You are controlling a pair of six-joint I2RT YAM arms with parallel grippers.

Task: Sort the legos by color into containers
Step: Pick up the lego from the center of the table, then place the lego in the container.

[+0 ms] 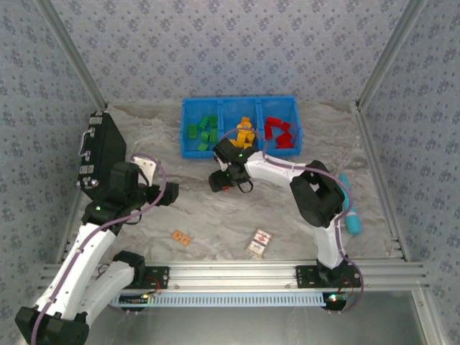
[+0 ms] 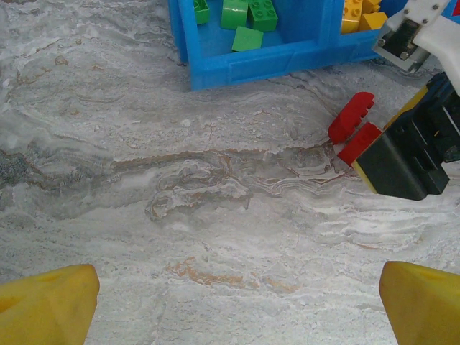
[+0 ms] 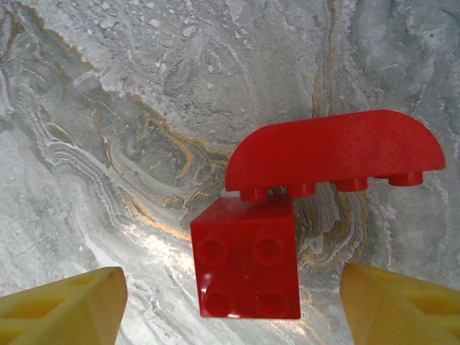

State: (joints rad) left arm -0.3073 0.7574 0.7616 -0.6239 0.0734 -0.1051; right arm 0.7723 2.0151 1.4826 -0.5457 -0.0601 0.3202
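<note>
Two glossy red legos: a curved brick [image 3: 334, 151], a square brick [image 3: 248, 266].
My right hand [image 3: 231, 305] spread over them; bin [image 1: 239, 152] holds green, orange, red.

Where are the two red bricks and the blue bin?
curved red brick [image 3: 334, 147]: right wrist view, middle of its smooth side.
square red brick [image 3: 248, 266]: right wrist view, middle of its square face.
blue bin [image 2: 273, 61]: left wrist view, its near wall.
</note>
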